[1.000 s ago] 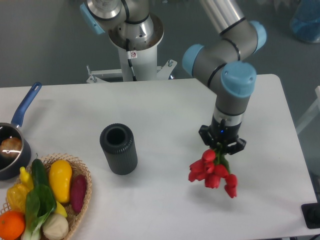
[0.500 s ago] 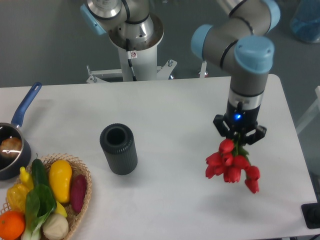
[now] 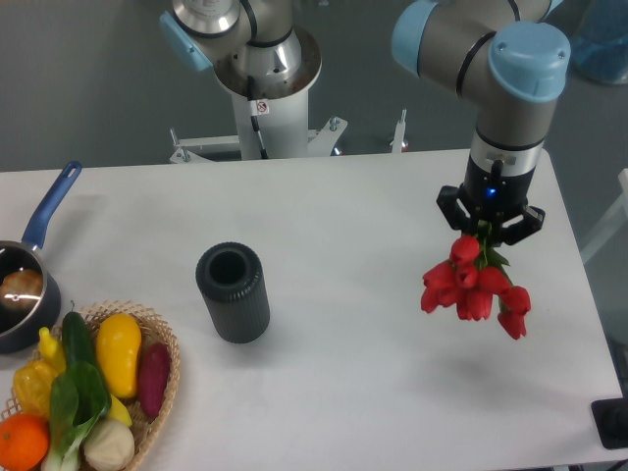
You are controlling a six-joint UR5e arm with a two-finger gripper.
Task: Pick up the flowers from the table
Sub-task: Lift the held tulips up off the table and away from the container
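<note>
My gripper (image 3: 488, 234) is shut on the flowers (image 3: 473, 287), a bunch of red tulips with a few green leaves. The bunch hangs below the fingers, blooms down, lifted off the white table (image 3: 343, 245) at its right side. A faint shadow lies on the tabletop beneath it. The stems are hidden inside the gripper.
A dark ribbed cylinder (image 3: 233, 292) stands upright left of centre. A wicker basket (image 3: 162, 378) with vegetables and fruit sits at the front left corner. A blue-handled pot (image 3: 25, 285) is at the left edge. The robot base (image 3: 260, 78) stands behind the table.
The gripper has risen and moved to the right with the flowers in it. The bunch now hangs higher above the table.
</note>
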